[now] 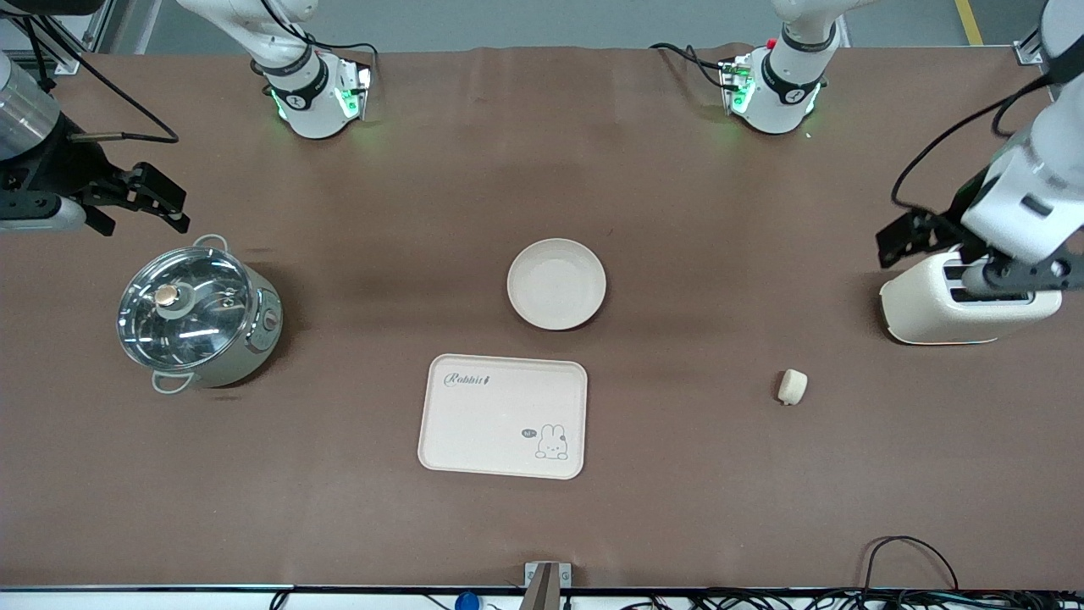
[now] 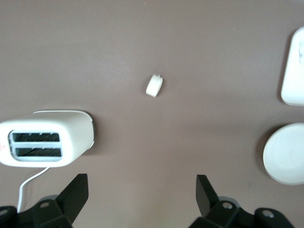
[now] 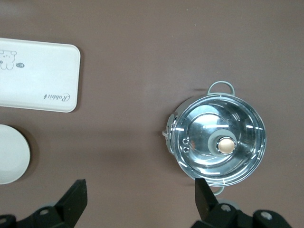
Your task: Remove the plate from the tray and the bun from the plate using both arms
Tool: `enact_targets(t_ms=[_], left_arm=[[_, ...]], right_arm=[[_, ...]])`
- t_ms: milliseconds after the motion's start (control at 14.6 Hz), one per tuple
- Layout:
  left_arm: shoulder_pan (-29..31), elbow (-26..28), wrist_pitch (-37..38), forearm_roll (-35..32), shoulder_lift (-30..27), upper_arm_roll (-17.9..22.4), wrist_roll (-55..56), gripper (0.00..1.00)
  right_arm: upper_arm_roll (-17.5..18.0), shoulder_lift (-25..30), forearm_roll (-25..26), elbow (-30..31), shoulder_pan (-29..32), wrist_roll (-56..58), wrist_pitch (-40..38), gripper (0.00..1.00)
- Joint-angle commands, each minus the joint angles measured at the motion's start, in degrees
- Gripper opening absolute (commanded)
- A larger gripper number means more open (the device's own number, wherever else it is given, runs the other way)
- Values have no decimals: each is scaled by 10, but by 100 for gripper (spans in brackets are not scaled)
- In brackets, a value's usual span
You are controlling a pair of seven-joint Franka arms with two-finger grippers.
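Your plate (image 1: 556,283) sits bare mid-tabletop, off the tray (image 1: 503,415), which lies nearer the front edge. The bun (image 1: 793,386) rests alone toward the left arm's end. The left claw (image 1: 974,250) hangs spread over the toaster (image 1: 961,298); the right claw (image 1: 135,203) is spread above the pot (image 1: 199,315). The plate looks stiff and slick: take the rim. The bun looks soft: pinch gently across its width.

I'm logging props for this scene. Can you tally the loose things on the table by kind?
Plate: 1
Tray: 1
Bun: 1
Toaster: 1
Pot with glass lid: 1
Total: 5
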State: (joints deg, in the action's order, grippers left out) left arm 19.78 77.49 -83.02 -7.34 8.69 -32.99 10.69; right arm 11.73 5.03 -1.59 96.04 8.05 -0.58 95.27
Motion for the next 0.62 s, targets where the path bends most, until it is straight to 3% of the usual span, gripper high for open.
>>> enact_targets(t_ms=[0, 206, 274, 411, 549], left_arm=[[-31, 42, 16, 40, -59, 69, -49, 100], [-180, 88, 11, 56, -93, 237, -55, 100], [-211, 102, 2, 64, -103, 270, -59, 100], [-222, 135, -25, 66, -120, 280, -63, 100], [-223, 134, -25, 66, -119, 277, -63, 100]], right_arm=[[-1, 8, 2, 17, 28, 46, -17, 100], [0, 16, 1, 32, 27, 44, -29, 100], [0, 14, -2, 26, 27, 45, -38, 100], [0, 5, -8, -14, 29, 46, -41, 100], [0, -8, -7, -35, 26, 47, -47, 100]])
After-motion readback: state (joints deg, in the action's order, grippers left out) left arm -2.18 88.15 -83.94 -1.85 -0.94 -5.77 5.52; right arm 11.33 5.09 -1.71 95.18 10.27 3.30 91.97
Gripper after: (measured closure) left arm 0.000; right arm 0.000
